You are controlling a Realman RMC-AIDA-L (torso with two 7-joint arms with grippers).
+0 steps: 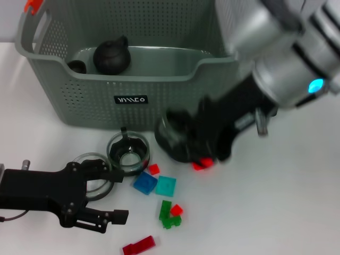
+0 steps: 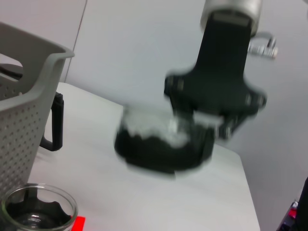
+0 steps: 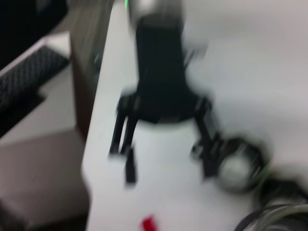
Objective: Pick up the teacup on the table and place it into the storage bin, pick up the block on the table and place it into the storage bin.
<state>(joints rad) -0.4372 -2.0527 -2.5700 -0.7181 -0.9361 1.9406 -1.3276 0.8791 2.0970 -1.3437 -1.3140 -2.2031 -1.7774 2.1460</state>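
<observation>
Teacup (image 1: pixel 175 139) sits clamped in the right gripper (image 1: pixel 183 141) just before the storage bin (image 1: pixel 159 95) wall; left gripper (image 1: pixel 106 199) hovers fingers spread, empty.

Glass cup (image 1: pixel 128 153) just beyond the left claw (image 1: pixel 118 195) — glass dish (image 1: pixel 98 189) under its upper finger — black teapot (image 1: pixel 111 56) well beyond.

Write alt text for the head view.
The right gripper carries a dark teacup above the white table, just before the grey storage bin. The left gripper hovers beside glass cups and scattered coloured blocks.
</observation>
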